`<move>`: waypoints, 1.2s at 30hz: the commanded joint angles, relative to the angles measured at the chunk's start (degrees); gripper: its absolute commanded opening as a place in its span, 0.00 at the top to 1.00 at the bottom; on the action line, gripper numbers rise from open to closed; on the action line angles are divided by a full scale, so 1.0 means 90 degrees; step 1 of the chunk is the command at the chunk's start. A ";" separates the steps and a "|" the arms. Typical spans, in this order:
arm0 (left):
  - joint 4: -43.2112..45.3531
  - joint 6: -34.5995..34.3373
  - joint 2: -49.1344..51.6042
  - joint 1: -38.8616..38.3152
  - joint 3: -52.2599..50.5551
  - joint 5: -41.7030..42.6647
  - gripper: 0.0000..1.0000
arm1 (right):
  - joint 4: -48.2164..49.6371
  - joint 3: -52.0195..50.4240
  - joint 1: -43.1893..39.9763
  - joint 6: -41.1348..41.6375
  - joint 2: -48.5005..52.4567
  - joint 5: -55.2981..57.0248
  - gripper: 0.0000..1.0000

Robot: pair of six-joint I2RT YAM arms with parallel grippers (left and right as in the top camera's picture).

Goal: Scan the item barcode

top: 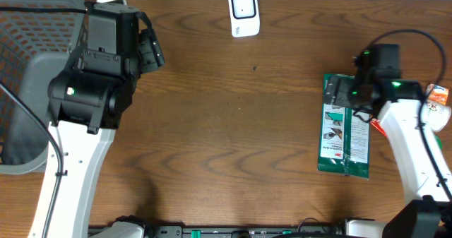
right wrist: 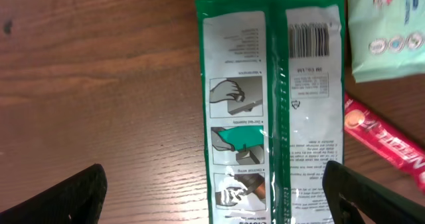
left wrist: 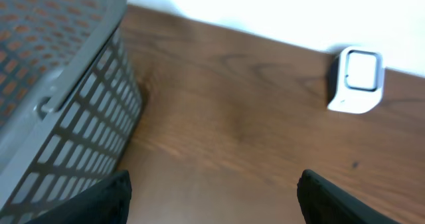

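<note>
While our right gripper (right wrist: 216, 194) hangs spread over the green packet (right wrist: 265, 117), our left gripper (left wrist: 212, 201) is apart too, scanner (left wrist: 358, 81) at 1 o'clock.

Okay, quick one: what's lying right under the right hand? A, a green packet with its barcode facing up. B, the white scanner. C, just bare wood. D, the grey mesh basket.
A: the right wrist view looks straight down on the green packet, its barcode showing near the top corner, with the open right hand poised over it.
</note>
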 commanded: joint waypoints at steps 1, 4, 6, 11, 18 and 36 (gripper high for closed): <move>-0.0155 0.0107 0.0027 0.0100 0.0032 -0.0036 0.20 | -0.0034 0.0073 0.0316 -0.0180 -0.0075 0.0872 0.01; -0.0163 0.0107 0.0027 0.0100 0.0032 -0.0036 0.20 | -0.0036 0.0073 0.0440 -0.0180 -0.0073 0.0872 0.01; -0.0163 0.0107 0.0027 0.0100 0.0032 -0.0036 0.20 | -0.0034 0.0073 0.0457 -0.0180 -0.0073 0.0869 0.01; -0.0163 0.0107 0.0027 0.0100 0.0032 -0.0036 0.20 | -0.0034 0.0073 0.0454 -0.0180 -0.0073 0.0872 0.01; -0.0163 0.0107 0.0027 0.0100 0.0032 -0.0036 0.20 | -0.0034 0.0073 0.0454 -0.0180 -0.0073 0.0872 0.01; -0.0163 0.0107 0.0027 0.0100 0.0032 -0.0034 0.20 | -0.0087 0.0061 0.0454 -0.0180 -0.0532 0.0855 0.01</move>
